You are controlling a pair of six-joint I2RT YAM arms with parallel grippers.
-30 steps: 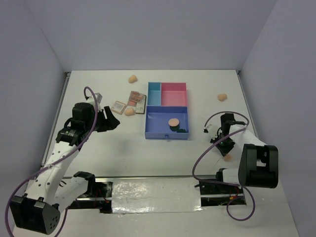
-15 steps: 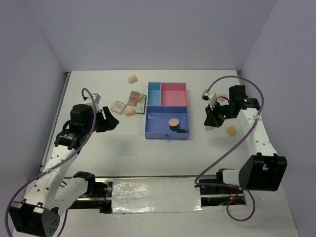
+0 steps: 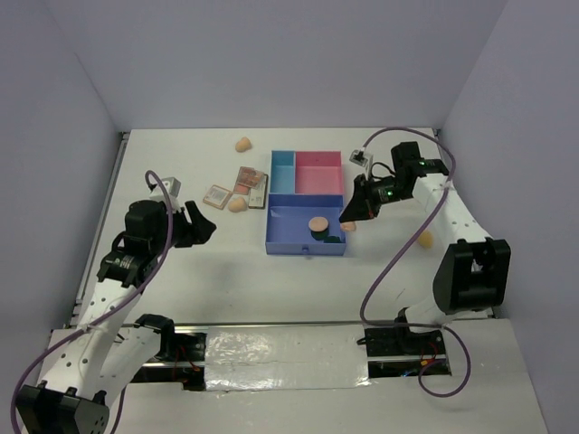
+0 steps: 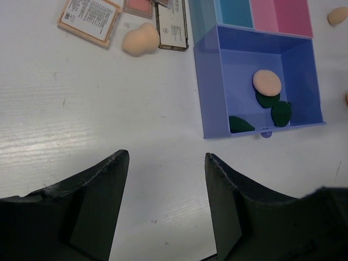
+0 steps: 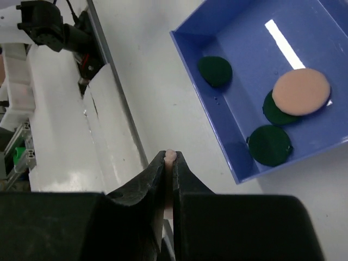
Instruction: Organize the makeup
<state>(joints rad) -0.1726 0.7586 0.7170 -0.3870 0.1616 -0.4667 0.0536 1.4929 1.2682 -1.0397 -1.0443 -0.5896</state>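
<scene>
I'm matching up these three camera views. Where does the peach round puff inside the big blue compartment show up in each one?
Top external: the peach round puff sits near the centre, in the blue compartment.
Left wrist: the puff is at upper right.
Right wrist: the puff is at upper right.
Shared landmark: the dark green discs beside it in that compartment.

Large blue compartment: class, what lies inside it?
One peach round puff and three dark green discs; the puff covers part of one disc. Whatever lies beneath it is hidden.
</scene>
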